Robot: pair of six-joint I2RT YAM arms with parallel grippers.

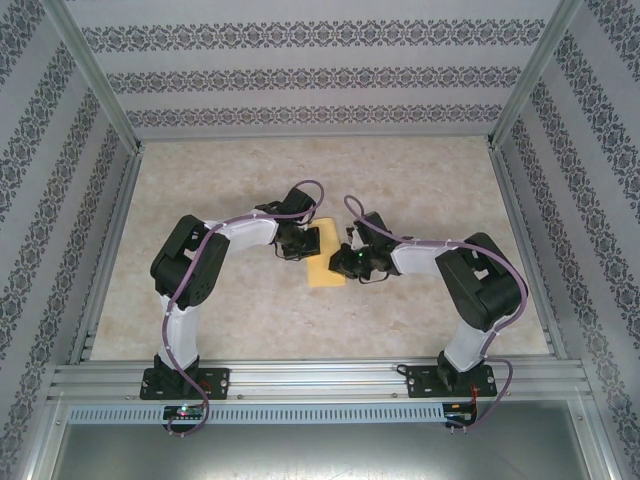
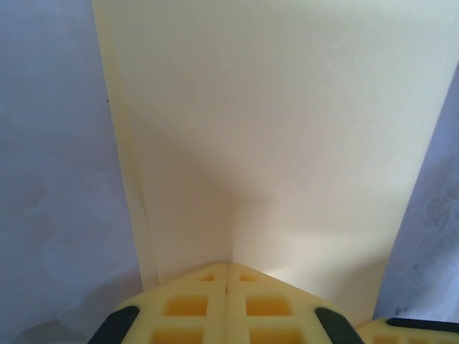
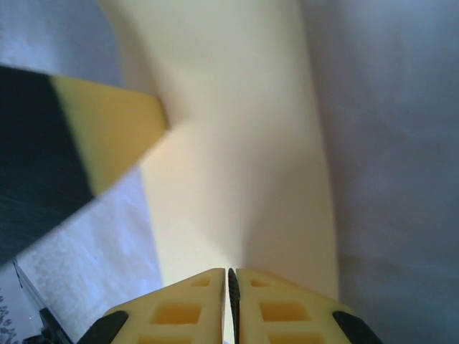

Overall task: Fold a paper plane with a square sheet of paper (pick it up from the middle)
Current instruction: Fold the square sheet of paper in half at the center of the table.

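Sheet status: the square sheet of paper (image 1: pixel 325 270) sits at about the centre of the table (image 1: pixel 420 190), folded into a narrow strip. In the top view its long axis runs roughly from the table's far side to its near side, leaning slightly right at the near end. I can't see a pointed end from up there, the arms cover part of it.

Left gripper (image 1: pixel 298 243) is at the strip's left side, about midway along its length. Left wrist view: fingers (image 2: pixel 186 304) pressed together, pinching the paper edge at the tips. The strip runs straight away from them and a crease starts at the pinch. A doubled layer shows along its left edge. A finger of the other gripper (image 2: pixel 412 330) shows at the bottom right, just beside the strip's edge.

Right gripper (image 1: pixel 350 262) is at the strip's right side, towards the near edge of the table. Right wrist view: fingers (image 3: pixel 179 312) closed with only a hairline gap, over the paper, not gripping it. The strip's long axis points directly away from the tips. The left gripper's finger (image 3: pixel 107 136) crosses in from the left, its tip over the strip's left edge. I can't tell whether it touches there.
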